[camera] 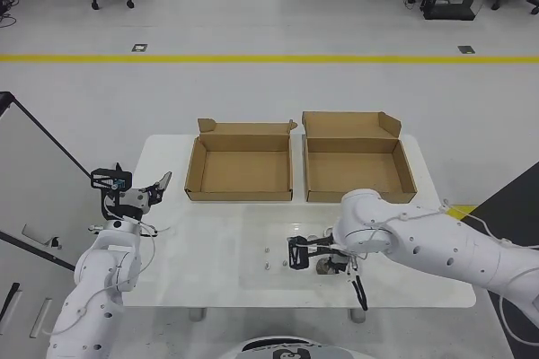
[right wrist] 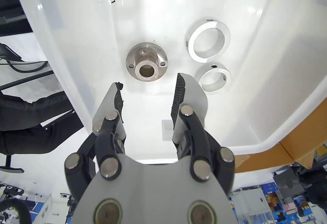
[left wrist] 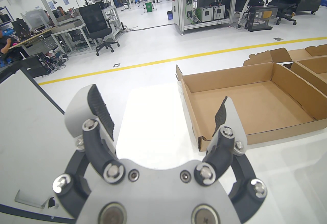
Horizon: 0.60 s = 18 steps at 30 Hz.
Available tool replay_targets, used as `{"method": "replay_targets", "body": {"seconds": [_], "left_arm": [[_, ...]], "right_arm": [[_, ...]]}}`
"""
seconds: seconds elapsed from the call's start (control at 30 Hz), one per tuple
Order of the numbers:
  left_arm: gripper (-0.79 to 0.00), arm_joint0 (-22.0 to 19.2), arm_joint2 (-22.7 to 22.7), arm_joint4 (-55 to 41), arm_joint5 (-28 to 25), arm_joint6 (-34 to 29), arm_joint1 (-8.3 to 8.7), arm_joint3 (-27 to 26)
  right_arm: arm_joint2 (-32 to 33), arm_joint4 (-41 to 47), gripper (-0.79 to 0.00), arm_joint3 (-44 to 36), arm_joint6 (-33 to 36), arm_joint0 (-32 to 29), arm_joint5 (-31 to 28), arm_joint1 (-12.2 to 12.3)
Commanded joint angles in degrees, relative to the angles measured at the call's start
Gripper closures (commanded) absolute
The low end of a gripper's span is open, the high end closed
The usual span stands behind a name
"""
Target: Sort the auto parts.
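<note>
Right wrist view puts my right gripper (right wrist: 150, 82) just short of the flanged hub (right wrist: 146, 62) in the white tray (right wrist: 281, 107). Its fingers are partly open, empty and touching nothing. I'd centre on the hub's collar before closing, keeping clear of the large ring (right wrist: 224, 36) and small ring (right wrist: 213, 91) beside it. The left gripper (left wrist: 161, 93) hangs wide open, empty, near the left box (left wrist: 293, 82).

The left box (camera: 238, 195) sits beside the right box (camera: 359, 196), behind the tray (right wrist: 153, 5) holding flange (right wrist: 146, 65) and rings (right wrist: 208, 24).
</note>
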Motion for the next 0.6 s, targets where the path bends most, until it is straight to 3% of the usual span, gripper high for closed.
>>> {"method": "replay_targets", "body": {"seconds": [0.0,0.57], "left_arm": [[-0.785,0.0,0.0,0.0,0.0,0.0,0.00,0.0],[-0.785,0.0,0.0,0.0,0.0,0.0,0.00,0.0]], "right_arm": [[-0.6,0.2,-0.391,0.4,-0.1,0.2,-0.1,-0.2],[-0.7,-0.7,-0.379,3.6,-0.4,-1.8,-0.4,-2.5]]}}
